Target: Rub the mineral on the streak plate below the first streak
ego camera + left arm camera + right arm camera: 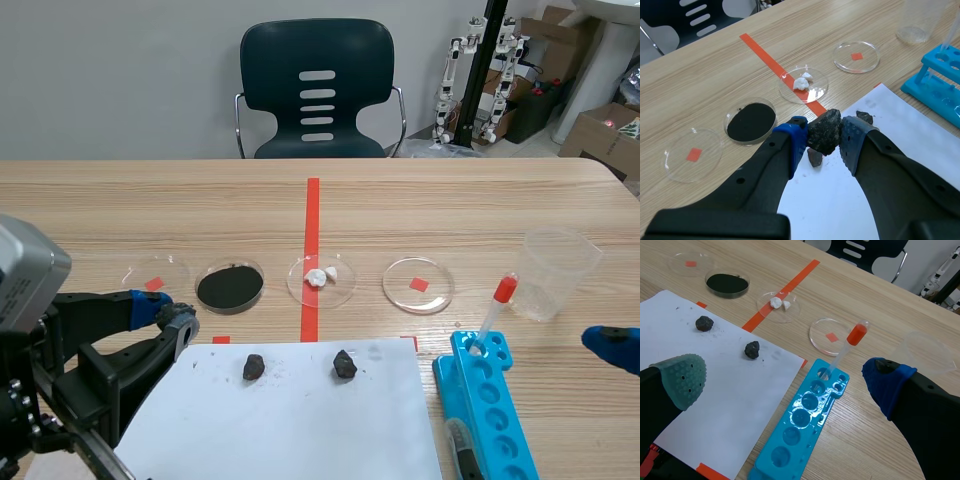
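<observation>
Scene view: the left gripper [172, 318] sits at the sheet's [300, 420] corner, but you can't really see what's in it. The right gripper [610, 345] barely pokes in beside the rack [470, 385]. Left wrist view sorts that out: pads clamped on a dark mineral [824, 131], sheet just under it, another rock [815, 158] right below. Right wrist view: fingers wide apart, holding nothing, rack ahead between them.
</observation>
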